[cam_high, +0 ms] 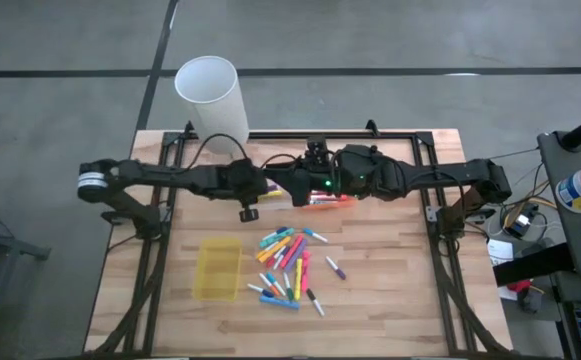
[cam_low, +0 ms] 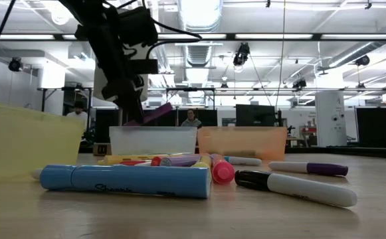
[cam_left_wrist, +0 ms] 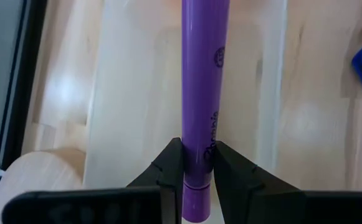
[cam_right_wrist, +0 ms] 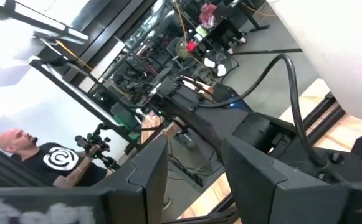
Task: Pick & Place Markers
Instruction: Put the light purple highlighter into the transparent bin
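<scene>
- While most of the other markers lie scattered at the high view's lower centre, a purple marker sits clenched in the left gripper over a clear tray.
- An orange tray stands just beside it; a yellow tray lies left of the pile.
- The right gripper, fingers parted and empty, hovers at centre frame.

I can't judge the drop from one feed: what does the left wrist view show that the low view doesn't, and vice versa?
The left wrist view shows from above the left hand shut on the purple marker, directly over the clear tray. Only the low view shows the marker's height above the clear tray, plus the orange tray and yellow tray. Both show marker and clear tray.
</scene>
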Controlling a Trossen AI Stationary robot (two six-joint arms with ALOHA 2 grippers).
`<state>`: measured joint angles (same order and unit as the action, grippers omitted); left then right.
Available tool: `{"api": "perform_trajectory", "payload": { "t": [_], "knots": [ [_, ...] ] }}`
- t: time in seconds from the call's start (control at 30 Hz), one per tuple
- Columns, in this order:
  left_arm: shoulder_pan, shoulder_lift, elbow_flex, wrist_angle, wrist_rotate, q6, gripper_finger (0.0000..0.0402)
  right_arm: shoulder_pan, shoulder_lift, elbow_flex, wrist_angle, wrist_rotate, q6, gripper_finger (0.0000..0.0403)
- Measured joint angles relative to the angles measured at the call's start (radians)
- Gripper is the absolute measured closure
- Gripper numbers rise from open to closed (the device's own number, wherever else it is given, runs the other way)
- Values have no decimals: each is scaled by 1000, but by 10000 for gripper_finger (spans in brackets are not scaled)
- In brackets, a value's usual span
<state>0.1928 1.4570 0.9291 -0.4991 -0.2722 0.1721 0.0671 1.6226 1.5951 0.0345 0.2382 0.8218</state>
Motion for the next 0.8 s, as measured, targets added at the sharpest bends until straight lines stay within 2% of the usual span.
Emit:
{"api": "perform_trajectory", "payload": {
  "t": [0.43,0.63,0.8],
  "knots": [
    [4,0,16,1,5,-7,337,9,0,0,0,0,-12,257],
    [7,-1,27,2,-11,-89,335,9,0,0,0,0,-14,258],
    [18,-2,30,3,10,-104,305,9,0,0,0,0,-14,262]
  ]
}}
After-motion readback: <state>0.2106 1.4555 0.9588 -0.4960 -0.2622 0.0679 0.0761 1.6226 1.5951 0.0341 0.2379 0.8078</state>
